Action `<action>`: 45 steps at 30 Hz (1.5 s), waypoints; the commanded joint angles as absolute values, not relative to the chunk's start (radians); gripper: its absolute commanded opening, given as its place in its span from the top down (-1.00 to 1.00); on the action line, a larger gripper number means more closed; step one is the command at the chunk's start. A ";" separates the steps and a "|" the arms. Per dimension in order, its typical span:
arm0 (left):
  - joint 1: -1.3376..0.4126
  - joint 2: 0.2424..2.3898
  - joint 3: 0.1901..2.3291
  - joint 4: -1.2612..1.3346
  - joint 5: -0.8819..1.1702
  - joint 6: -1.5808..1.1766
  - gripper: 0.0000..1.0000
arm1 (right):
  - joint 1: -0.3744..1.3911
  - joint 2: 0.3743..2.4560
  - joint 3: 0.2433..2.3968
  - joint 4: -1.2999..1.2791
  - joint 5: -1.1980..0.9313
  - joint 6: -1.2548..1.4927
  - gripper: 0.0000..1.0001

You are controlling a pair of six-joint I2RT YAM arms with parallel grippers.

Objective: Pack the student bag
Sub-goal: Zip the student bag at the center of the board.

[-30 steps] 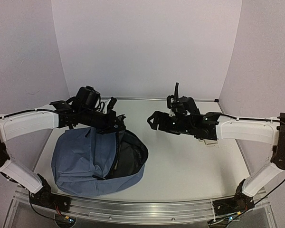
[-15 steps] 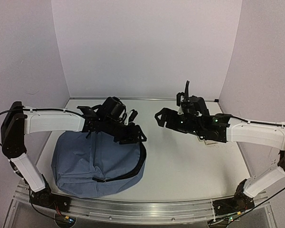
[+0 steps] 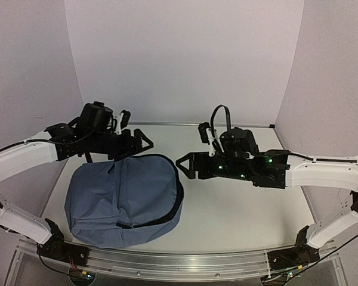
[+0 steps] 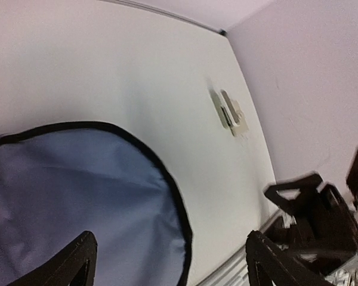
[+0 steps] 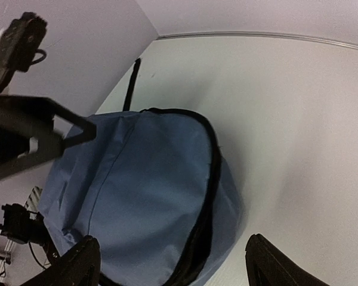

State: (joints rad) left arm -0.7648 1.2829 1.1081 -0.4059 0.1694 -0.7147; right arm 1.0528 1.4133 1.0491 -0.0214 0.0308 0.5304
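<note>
The student bag (image 3: 122, 199) lies flat on the table's left half, slate-blue, its black-edged flap down over the opening. Above the bag's far edge hovers my left gripper (image 3: 141, 140), open and holding nothing. In the left wrist view the bag (image 4: 77, 196) fills the lower left between the fingertips (image 4: 77, 262). My right gripper (image 3: 185, 166) stands open just off the bag's right edge, a little above the table. Its wrist view looks down on the bag (image 5: 143, 190) and its black zip edge.
A small beige object (image 4: 230, 113) lies on the white table near the right wall. A black strap (image 5: 131, 83) trails from the bag toward the back. The side walls stand close on both sides, and a metal rail (image 3: 179, 265) runs along the near edge.
My left gripper carried the flap across the open bag, opened and let it go, then drew back left. The bag's dark lining is now covered. My right gripper moved left toward the bag.
</note>
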 commanded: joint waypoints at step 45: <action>-0.617 1.260 0.927 -0.638 0.099 -0.879 1.00 | 1.534 2.289 1.899 -0.403 0.391 0.254 0.45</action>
